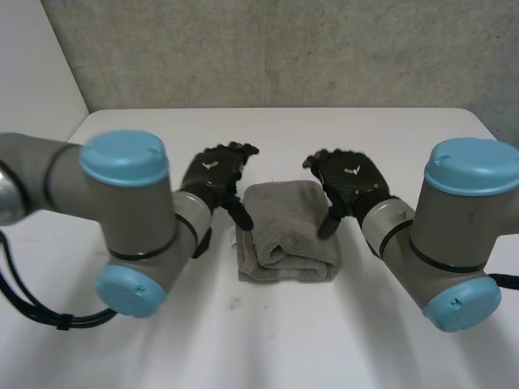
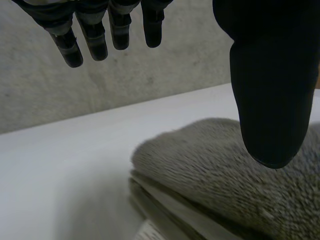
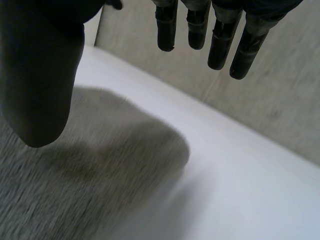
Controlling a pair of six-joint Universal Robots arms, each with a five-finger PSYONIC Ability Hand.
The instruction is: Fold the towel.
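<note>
A grey towel (image 1: 285, 231) lies folded into a small thick rectangle on the white table (image 1: 268, 340), its layered edges toward the front. My left hand (image 1: 215, 174) hovers at the towel's left side with straight fingers and holds nothing; its thumb (image 2: 272, 85) hangs just above the towel (image 2: 220, 170). At the towel's right side is my right hand (image 1: 347, 180), open too, fingers (image 3: 220, 40) spread and its thumb above the towel (image 3: 75, 190). Neither hand grips the cloth.
The table's far edge meets a grey wall (image 1: 284, 49), with a white side wall at the left. Both forearms reach in low over the table on either side of the towel.
</note>
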